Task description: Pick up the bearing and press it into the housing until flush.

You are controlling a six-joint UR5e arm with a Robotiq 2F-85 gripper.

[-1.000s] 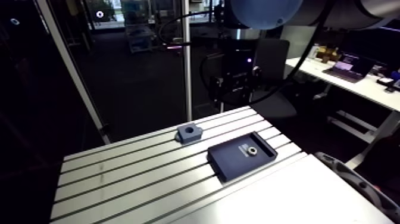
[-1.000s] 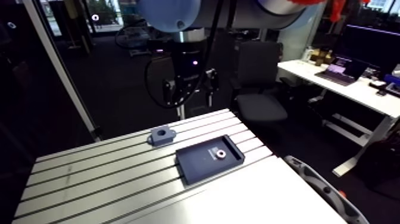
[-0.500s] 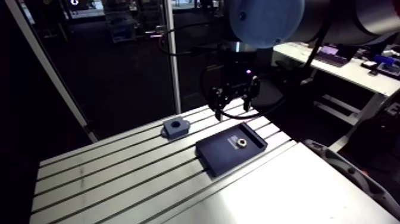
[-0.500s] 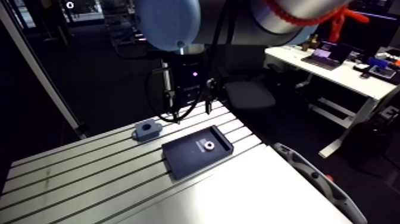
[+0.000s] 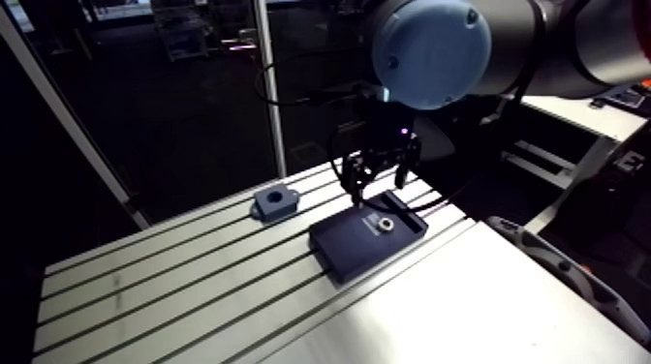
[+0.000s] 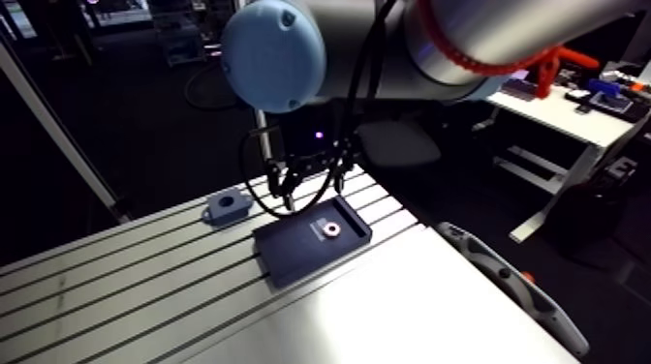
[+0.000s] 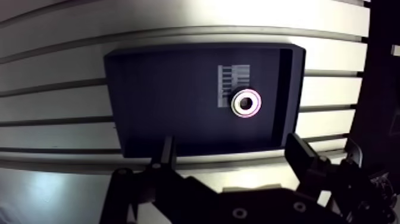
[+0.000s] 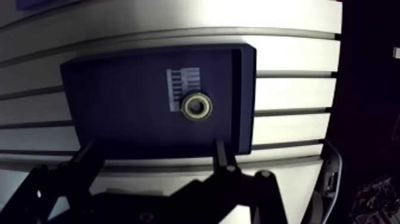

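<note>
Bearing (image 7: 246,102): lay flat, bore upward, on the dark tray (image 7: 161,89), near its walled end.
Gripper (image 7: 231,146): hung over the tray's near edge, jaws spread, holding nothing.
Relation: bearing ahead of the fingers and lower, roughly facing the gap.
Housing (image 5: 274,201): near the table's (image 5: 174,281) rear edge, apart from the tray.

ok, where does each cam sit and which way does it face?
Arm view: on the upper link, looking down across the table at housing, dark tray and bearing; joint cap, wrist and pincer show.
Wrist view: on the wrist, looking down at the tray; open fingers show.
Shared: tray and bearing.
</note>
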